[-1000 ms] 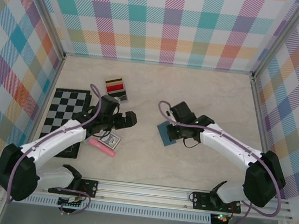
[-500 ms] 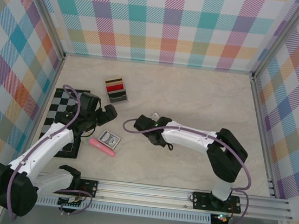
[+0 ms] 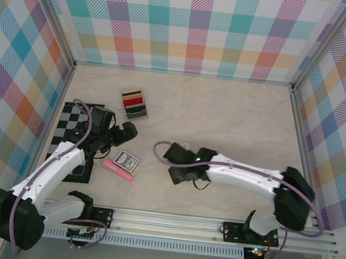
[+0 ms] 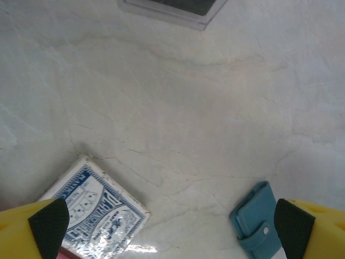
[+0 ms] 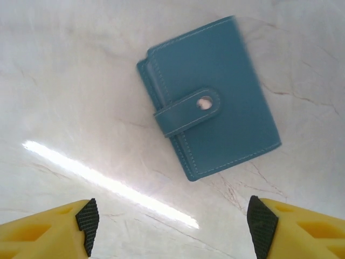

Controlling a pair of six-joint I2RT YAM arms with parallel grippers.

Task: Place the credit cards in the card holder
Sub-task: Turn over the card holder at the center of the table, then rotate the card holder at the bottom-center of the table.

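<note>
Teal card holder (image 5: 229, 121), long axis steep diagonal | left gripper (image 4: 171, 226), right gripper (image 5: 172, 227): spread

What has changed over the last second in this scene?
The right gripper carried the card holder slightly leftward and nearer, then opened and let it go; it now lies closed on the table. The left gripper, open throughout, drew back toward the chessboard. The credit cards, playing-card box and pink stick stayed put.
</note>
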